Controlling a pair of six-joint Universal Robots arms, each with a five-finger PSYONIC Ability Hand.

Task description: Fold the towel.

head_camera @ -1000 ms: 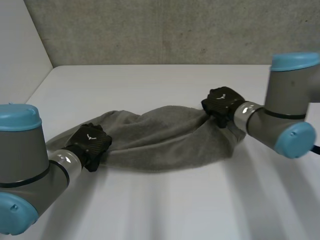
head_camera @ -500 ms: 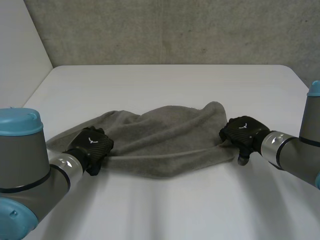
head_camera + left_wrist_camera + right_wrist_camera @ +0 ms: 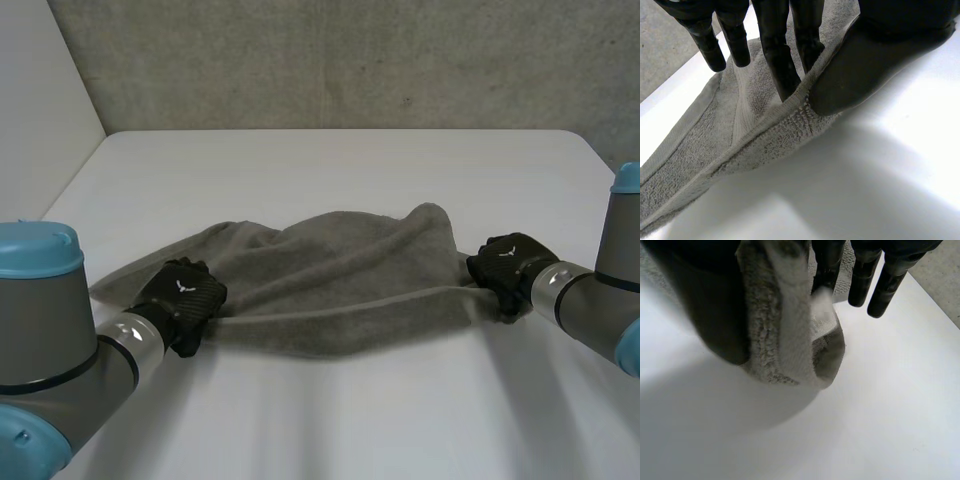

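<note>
A grey towel [image 3: 330,280] lies bunched and stretched across the middle of the white table [image 3: 330,160]. My left hand [image 3: 182,297] grips its left end; in the left wrist view the towel's hem [image 3: 765,125] is pinched between the thumb [image 3: 865,65] and the fingers [image 3: 782,65]. My right hand [image 3: 508,267] holds the right end. In the right wrist view a fold of towel [image 3: 790,340] is squeezed between the thumb [image 3: 710,305] and the fingers [image 3: 827,265], its corner hanging just above the table.
A concrete wall [image 3: 330,60] runs along the table's far edge. Bare white table [image 3: 350,420] lies in front of the towel and behind it. The table's left edge [image 3: 75,180] runs near my left arm [image 3: 50,340].
My right hand has swung out to the right and down with the towel's end, pulling the cloth longer and flatter. The left hand has stayed in place on its end.
</note>
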